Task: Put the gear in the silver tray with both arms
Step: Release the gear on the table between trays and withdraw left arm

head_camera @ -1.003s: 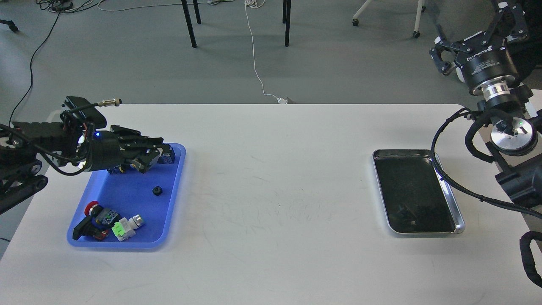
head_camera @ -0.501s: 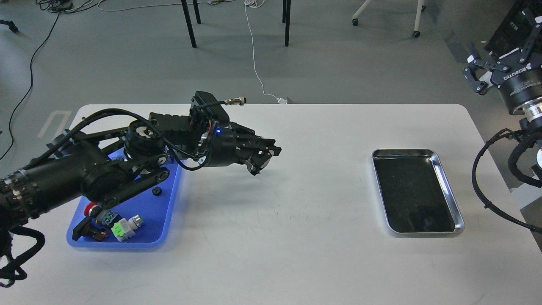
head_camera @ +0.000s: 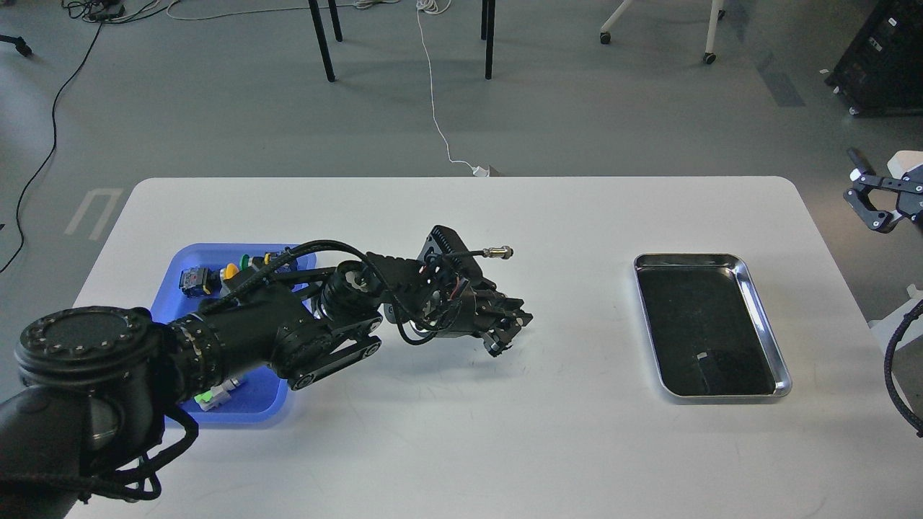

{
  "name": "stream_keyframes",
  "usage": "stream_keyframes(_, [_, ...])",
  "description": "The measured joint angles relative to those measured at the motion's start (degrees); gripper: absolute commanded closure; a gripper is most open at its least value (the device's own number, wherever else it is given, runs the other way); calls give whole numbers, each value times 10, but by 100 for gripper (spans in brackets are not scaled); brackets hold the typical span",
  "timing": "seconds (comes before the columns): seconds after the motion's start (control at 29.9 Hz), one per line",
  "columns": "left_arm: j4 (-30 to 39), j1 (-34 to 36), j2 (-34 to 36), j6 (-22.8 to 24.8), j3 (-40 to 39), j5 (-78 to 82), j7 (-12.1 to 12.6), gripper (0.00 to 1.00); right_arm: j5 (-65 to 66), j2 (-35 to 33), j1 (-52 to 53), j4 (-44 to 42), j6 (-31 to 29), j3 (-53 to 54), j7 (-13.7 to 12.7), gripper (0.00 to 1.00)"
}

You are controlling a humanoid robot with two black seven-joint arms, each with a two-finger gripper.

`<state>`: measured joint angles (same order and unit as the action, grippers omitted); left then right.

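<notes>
The silver tray (head_camera: 685, 257) lies empty on the right side of the white table, its dark bottom bare. My left arm reaches from the lower left across the blue tray to the table's middle. Its gripper (head_camera: 505, 337) points down and to the right, just above the table and well left of the silver tray. Its dark fingers lie close together, and I cannot tell whether they hold anything. No gear shows in this view. Only part of my right gripper (head_camera: 881, 200) shows at the right edge, off the table and raised.
A blue plastic tray (head_camera: 189, 254) at the left holds several small parts, mostly covered by my left arm. A camera with a cable plug (head_camera: 497, 252) sticks up from the left wrist. Chair legs and cables lie on the floor beyond the table.
My left arm has swung from the blue tray out to the table's middle and dropped lower. My right arm has pulled away to the right, almost out of view.
</notes>
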<state>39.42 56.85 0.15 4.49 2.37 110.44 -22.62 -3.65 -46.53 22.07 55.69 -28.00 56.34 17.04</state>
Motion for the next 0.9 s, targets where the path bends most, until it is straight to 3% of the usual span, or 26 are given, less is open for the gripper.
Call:
stream_keyframes(0.27, [-11, -13, -2, -17, 19, -3, 1, 69, 0, 4, 4, 0, 0, 2, 0, 1])
stream_keyframes(0.5, [-7, -13, -1, -17, 15, -18, 2, 28, 0, 6, 7, 0, 0, 0, 0, 1])
stream_keyframes(0.77, [10, 8, -1, -15, 2, -152, -4, 17, 3, 2, 12, -1, 0, -2, 0, 1])
stream_keyframes(0.9, [12, 31, -1, -10, -59, -298, -4, 7, 9, -1, 45, -3, 0, -8, -5, 1])
